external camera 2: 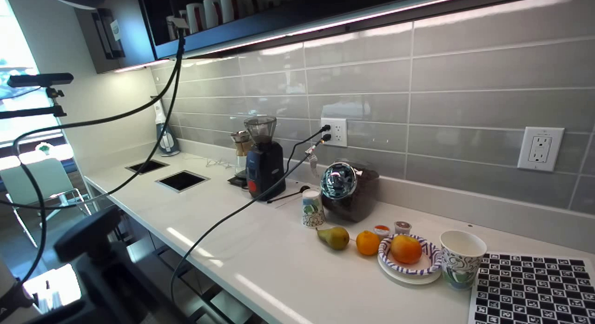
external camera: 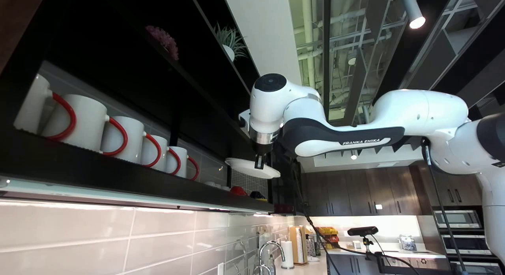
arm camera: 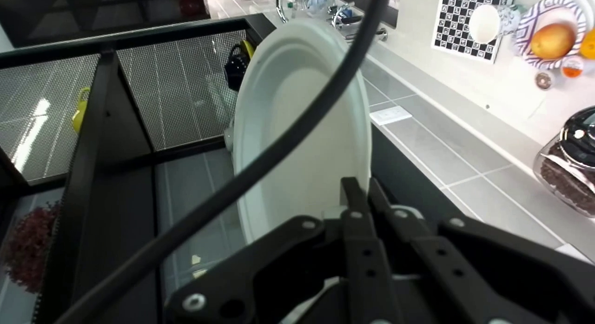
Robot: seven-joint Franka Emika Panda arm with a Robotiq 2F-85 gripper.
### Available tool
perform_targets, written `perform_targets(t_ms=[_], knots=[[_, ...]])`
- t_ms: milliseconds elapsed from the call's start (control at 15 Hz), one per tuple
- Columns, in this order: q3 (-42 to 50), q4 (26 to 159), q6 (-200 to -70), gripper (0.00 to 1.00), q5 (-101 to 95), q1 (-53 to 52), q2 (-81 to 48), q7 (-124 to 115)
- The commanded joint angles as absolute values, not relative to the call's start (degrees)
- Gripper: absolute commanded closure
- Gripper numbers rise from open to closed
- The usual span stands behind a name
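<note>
A white round plate (external camera: 244, 167) hangs tilted in front of a dark open shelf (external camera: 118, 174). My gripper (external camera: 259, 162) is shut on the plate's rim. In the wrist view the plate (arm camera: 320, 152) shows its broad face as an oval, with the fingertips (arm camera: 365, 182) on either side of its rim. A black cable (arm camera: 279, 149) crosses in front of the plate there. White mugs (external camera: 83, 119) with red handles stand in a row on the shelf. A red item (external camera: 238, 191) sits on the shelf beyond the plate. The gripper's jaws are not seen in the exterior view of the counter.
An upper shelf holds a pink plant (external camera: 163, 41) and a green plant (external camera: 230, 40). On the counter (external camera 2: 260, 268) stand a coffee grinder (external camera 2: 265, 168), a pear (external camera 2: 335, 238), an orange (external camera 2: 367, 243), a patterned bowl (external camera 2: 430, 254) with fruit, paper cups (external camera 2: 460, 263) and a checkered board (external camera 2: 534, 287).
</note>
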State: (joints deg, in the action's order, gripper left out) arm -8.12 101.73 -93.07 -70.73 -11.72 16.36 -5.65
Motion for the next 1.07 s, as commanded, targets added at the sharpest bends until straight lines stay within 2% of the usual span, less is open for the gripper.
perform_targets(t_ms=[0,67,400,1000], knots=[[-7.60,96.50,-97.10,0.99,-69.71,-10.08,12.30,-3.21],[-8.58,99.60,-95.40,0.96,-70.19,-10.07,14.56,-4.51],[-8.33,98.96,-96.84,0.99,-69.47,-9.85,13.69,-3.86],[-3.32,89.86,-105.94,0.99,-56.58,-7.78,11.30,12.77]])
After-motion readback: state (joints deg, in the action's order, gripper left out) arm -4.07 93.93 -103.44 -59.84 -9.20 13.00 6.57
